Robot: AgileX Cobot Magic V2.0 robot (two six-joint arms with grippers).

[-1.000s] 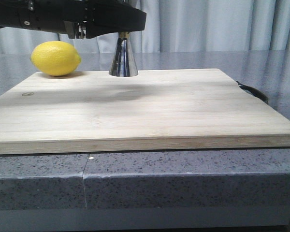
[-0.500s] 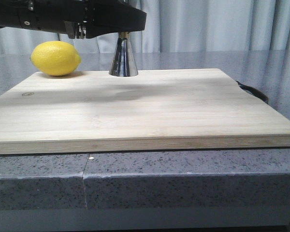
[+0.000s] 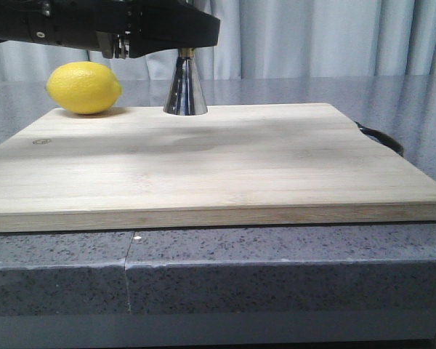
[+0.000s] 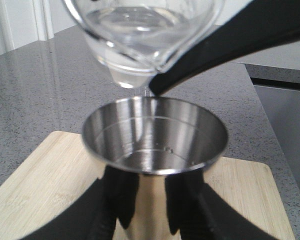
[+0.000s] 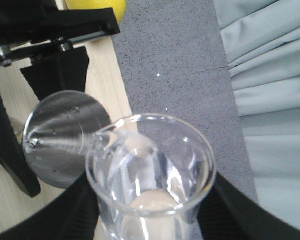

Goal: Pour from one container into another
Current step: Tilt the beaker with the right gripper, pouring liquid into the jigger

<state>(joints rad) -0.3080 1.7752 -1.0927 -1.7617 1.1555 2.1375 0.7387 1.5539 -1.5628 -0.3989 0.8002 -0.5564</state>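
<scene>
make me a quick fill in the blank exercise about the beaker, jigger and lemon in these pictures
1. The steel jigger is held above the wooden ____.
2. In the front view, the yellow fruit left of the jigger is a ____.
3. The clear glass beaker is tipped with its pouring lip over the open ____ of the jigger.
4. The liquid inside the beaker looks ____, not coloured.

Missing words: cutting board; lemon; top; clear
</scene>
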